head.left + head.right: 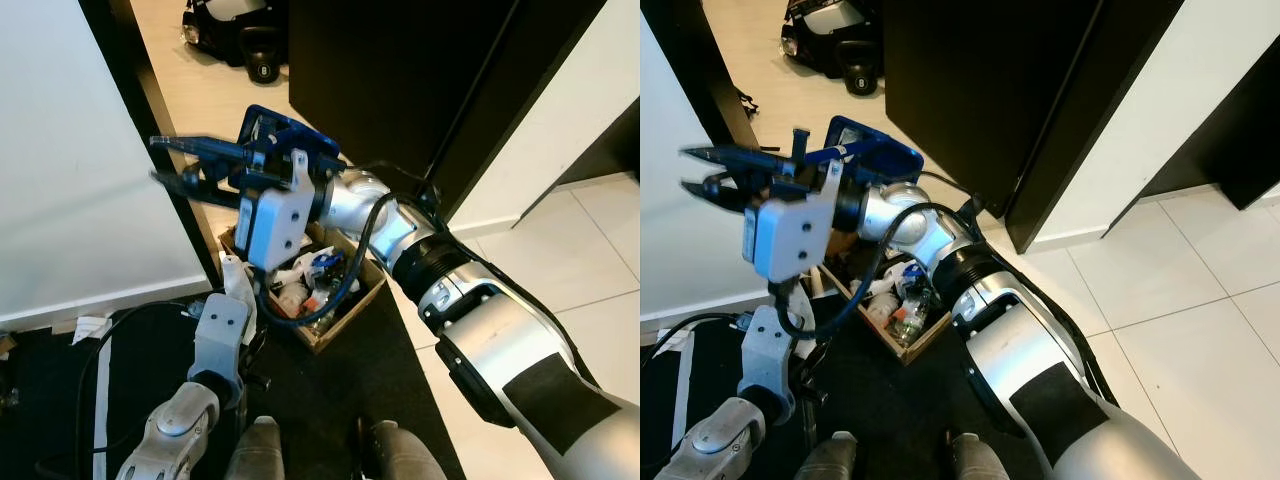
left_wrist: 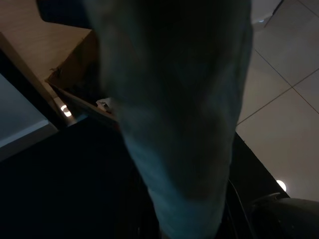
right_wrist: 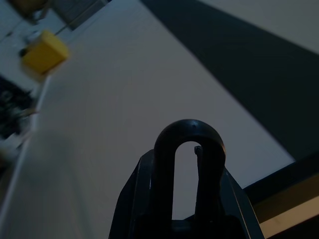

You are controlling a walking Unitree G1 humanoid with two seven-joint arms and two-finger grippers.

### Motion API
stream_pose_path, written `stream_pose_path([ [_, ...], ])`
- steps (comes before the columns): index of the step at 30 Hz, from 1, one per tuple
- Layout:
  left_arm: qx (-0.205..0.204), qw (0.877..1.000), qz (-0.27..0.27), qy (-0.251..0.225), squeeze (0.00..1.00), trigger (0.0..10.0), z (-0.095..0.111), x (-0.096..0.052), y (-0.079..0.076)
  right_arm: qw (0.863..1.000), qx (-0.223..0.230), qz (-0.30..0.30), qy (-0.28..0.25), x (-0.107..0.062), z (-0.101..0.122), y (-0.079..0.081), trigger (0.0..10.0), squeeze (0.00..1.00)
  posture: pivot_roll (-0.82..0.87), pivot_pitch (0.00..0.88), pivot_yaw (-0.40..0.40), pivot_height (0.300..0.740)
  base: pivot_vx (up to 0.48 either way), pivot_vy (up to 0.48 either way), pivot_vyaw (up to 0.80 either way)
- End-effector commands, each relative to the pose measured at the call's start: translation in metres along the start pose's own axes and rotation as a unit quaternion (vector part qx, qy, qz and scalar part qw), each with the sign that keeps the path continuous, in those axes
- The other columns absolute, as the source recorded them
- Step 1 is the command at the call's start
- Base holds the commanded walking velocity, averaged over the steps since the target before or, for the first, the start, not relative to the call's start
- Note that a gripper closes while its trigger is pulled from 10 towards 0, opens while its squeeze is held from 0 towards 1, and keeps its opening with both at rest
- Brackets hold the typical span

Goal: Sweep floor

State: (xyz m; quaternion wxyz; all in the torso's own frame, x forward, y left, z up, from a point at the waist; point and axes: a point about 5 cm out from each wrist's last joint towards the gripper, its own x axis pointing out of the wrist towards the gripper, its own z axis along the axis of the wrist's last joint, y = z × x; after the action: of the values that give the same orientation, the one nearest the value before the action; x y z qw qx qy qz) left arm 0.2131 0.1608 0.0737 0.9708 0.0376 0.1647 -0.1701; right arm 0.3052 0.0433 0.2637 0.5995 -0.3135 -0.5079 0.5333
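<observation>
floor (image 1: pixel 600 250) tiled; cardboard box (image 1: pixel 345 310) of litter under raised right gripper (image 1: pixel 158 160), fingers parted, empty.

Right arm (image 1: pixel 500 340) is silver w/ a black patch near the shoulder and a black band at the joint; its gripper (image 1: pixel 160 160) has black fingers and a white wrist block, with a bright blue dustpan behind. Left arm (image 1: pixel 175 425) is silver-grey too. Cardboard box (image 1: pixel 345 310) is plain brown, w/ white, clear and blue bits inside (hard to tell apart). Floor tiles (image 1: pixel 1180 330) are pale grey-white w/ darker grout lines. The mat (image 1: pixel 340 390) underfoot is black. The wall (image 1: pixel 70 150) is white, door frame (image 1: pixel 150 110) black. In the right wrist view a small yellow block (image 3: pixel 46 54) shows, blurred.
</observation>
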Motion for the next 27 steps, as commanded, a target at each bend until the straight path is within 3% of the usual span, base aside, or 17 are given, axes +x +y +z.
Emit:
stream_pose_path([
  [1, -0.041, 0.998, -0.044, 0.005, 0.0, 10.0, -0.007, 0.004, -0.022, 0.999, -0.023, 0.024, -0.024, 0.001, 0.006, 0.001, 10.0, 0.0, 0.18, 0.157, -0.127, 0.74, 0.0, 0.0, 0.0],
  [7, -0.039, 0.998, -0.047, 0.003, 0.0, 10.0, -0.006, 0.008, -0.024, 0.996, -0.022, 0.077, -0.044, -0.004, 0.01, 0.028, 10.0, 0.0, 0.17, 0.159, -0.12, 0.74, 0.0, 0.0, 0.0],
  [10, -0.038, 0.998, -0.046, 0.003, 0.0, 10.0, -0.006, 0.01, -0.023, 0.996, -0.006, 0.088, -0.026, -0.01, 0.006, 0.041, 10.0, 0.0, 0.16, 0.155, -0.117, 0.74, 0.0, 0.0, 0.0],
  [12, -0.036, 0.998, -0.047, 0.005, 0.0, 10.0, -0.007, 0.012, -0.023, 0.99, -0.008, 0.135, -0.029, -0.018, 0.008, 0.061, 10.0, 0.0, 0.16, 0.159, -0.117, 0.74, 0.0, 0.0, 0.0],
  [16, -0.034, 0.998, -0.051, 0.003, 0.0, 10.0, -0.006, 0.013, -0.024, 0.991, -0.016, 0.129, -0.019, -0.019, 0.005, 0.055, 10.0, 0.0, 0.16, 0.161, -0.115, 0.74, 0.0, 0.0, 0.0],
  [19, -0.035, 0.998, -0.048, 0.001, 0.0, 10.0, -0.005, 0.015, -0.022, 0.995, -0.049, 0.084, 0.015, -0.013, -0.002, 0.017, 10.0, 0.0, 0.15, 0.159, -0.112, 0.74, 0.0, 0.0, 0.0],
  [21, -0.034, 0.998, -0.048, 0.001, 0.0, 10.0, -0.005, 0.015, -0.022, 0.995, -0.043, 0.087, 0.011, -0.013, -0.001, 0.02, 10.0, 0.0, 0.15, 0.157, -0.112, 0.74, 0.0, 0.0, 0.0],
  [22, -0.033, 0.998, -0.049, 0.001, 0.0, 10.0, -0.005, 0.016, -0.023, 0.992, -0.021, 0.126, -0.016, -0.017, 0.005, 0.05, 10.0, 0.0, 0.16, 0.158, -0.114, 0.74, 0.0, 0.0, 0.0],
  [23, -0.033, 0.998, -0.049, 0.001, 0.0, 10.0, -0.005, 0.016, -0.023, 0.992, -0.021, 0.126, -0.016, -0.017, 0.005, 0.05, 10.0, 0.0, 0.16, 0.158, -0.114, 0.74, 0.0, 0.0, 0.0],
  [25, -0.033, 0.998, -0.048, 0.0, 0.0, 10.0, -0.004, 0.016, -0.023, 0.989, -0.009, 0.144, -0.031, -0.02, 0.009, 0.067, 10.0, 0.0, 0.16, 0.161, -0.113, 0.74, 0.0, 0.0, 0.0],
  [26, -0.034, 0.998, -0.047, -0.001, 0.0, 10.0, -0.004, 0.016, -0.022, 0.991, -0.018, 0.128, -0.016, -0.019, 0.005, 0.056, 10.0, 0.0, 0.16, 0.163, -0.112, 0.74, 0.0, 0.0, 0.0],
  [27, -0.034, 0.998, -0.047, -0.001, 0.0, 10.0, -0.004, 0.016, -0.022, 0.991, -0.018, 0.128, -0.016, -0.019, 0.005, 0.056, 10.0, 0.0, 0.16, 0.163, -0.112, 0.74, 0.0, 0.0, 0.0],
])
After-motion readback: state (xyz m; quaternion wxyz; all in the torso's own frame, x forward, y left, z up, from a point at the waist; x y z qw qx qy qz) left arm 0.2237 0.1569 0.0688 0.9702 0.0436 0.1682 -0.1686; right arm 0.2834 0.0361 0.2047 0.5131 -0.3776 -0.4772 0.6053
